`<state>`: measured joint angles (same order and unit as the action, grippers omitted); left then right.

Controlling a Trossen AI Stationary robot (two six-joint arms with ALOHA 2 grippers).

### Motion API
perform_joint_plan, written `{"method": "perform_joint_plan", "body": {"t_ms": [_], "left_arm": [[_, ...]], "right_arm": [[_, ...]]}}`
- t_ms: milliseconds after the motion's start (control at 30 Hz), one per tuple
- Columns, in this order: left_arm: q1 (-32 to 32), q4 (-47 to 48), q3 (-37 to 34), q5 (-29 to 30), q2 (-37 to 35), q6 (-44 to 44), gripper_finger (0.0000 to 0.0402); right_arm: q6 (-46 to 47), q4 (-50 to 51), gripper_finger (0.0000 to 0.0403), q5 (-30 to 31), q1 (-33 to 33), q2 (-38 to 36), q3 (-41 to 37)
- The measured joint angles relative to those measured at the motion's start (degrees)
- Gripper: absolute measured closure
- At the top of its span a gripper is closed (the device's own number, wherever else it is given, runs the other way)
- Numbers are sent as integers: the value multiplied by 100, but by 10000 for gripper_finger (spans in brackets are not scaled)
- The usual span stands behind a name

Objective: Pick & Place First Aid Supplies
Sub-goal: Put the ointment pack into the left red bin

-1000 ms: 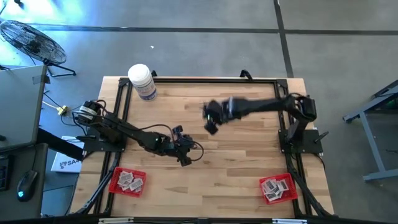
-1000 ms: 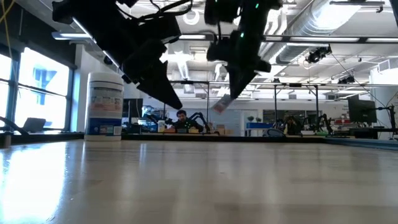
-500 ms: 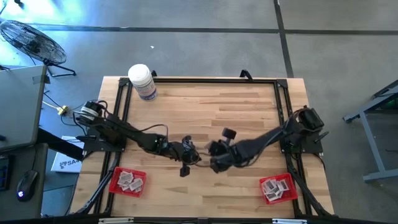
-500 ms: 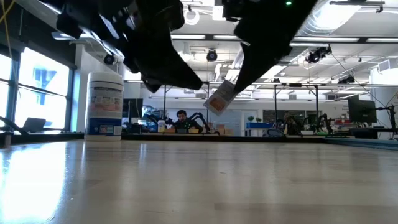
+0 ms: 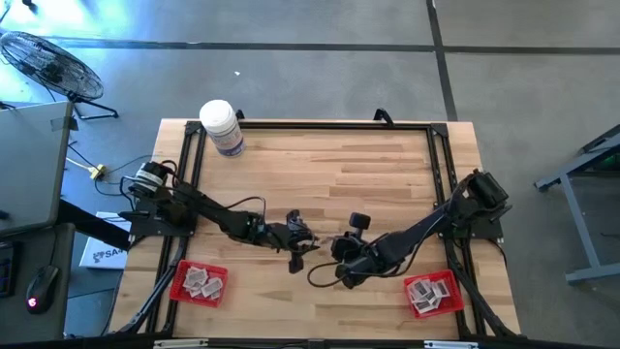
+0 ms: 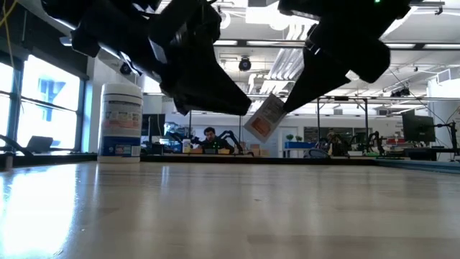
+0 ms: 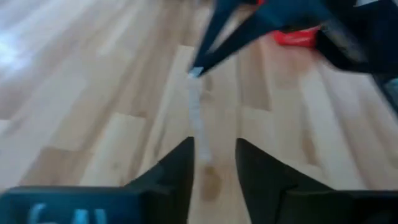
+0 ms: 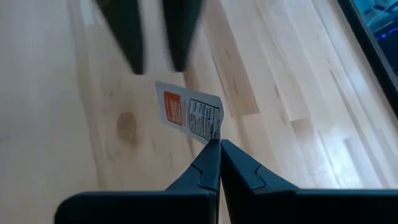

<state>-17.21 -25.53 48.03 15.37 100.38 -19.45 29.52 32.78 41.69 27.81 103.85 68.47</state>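
One small white packet (image 8: 188, 117) with orange and dark print hangs in the air over the middle of the table, also visible in the low view (image 6: 264, 119). My right gripper (image 8: 219, 146) is shut on it and reaches in from the right (image 5: 329, 250). My left gripper (image 7: 214, 155) stands open right opposite, reaching in from the left (image 5: 304, 242). Its two fingers sit on either side of the packet's free end without visibly touching it. Two red trays hold several more packets. My right gripper pinches one corner of the packet (image 8: 214, 133) between its two shut fingers. The fingers slant down from the table's right side. The packet sticks out beyond them toward my left gripper, tilted and clear of the table.
A red tray (image 5: 199, 281) with packets lies near the front left, and another red tray (image 5: 431, 293) near the front right. A large white bottle (image 5: 221, 126) stands at the far left corner. Bare wooden table lies under both grippers.
My right gripper has swung from the table's far middle toward the near edge and lower, carrying the packet up to my left gripper. My left gripper has shifted a little toward the right. The packet stays lifted clear and now stands more upright.
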Motion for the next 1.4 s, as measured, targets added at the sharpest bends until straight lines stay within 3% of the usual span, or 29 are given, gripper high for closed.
{"method": "perform_joint_plan", "body": {"t_ms": [200, 633, 800, 1033, 1233, 1400], "left_arm": [[4, -32, -4, 450, 0, 119, 246], [0, -171, -4, 366, 0, 104, 245], [0, -156, -4, 366, 0, 105, 285], [-4, -156, -4, 318, 0, 99, 388], [-4, -156, -4, 322, 0, 56, 391], [-4, -132, -4, 342, 0, 92, 398]], "right_arm": [[3, -143, 402, 37, 52, 0, 0], [-494, -900, 402, 57, 33, 0, 0], [-405, -893, 401, 36, 31, 0, 0], [-383, -893, 401, 18, 31, 0, 2], [-193, -895, 397, 6, 31, 0, 4], [-129, -860, 369, -304, 43, -183, 4]]}}
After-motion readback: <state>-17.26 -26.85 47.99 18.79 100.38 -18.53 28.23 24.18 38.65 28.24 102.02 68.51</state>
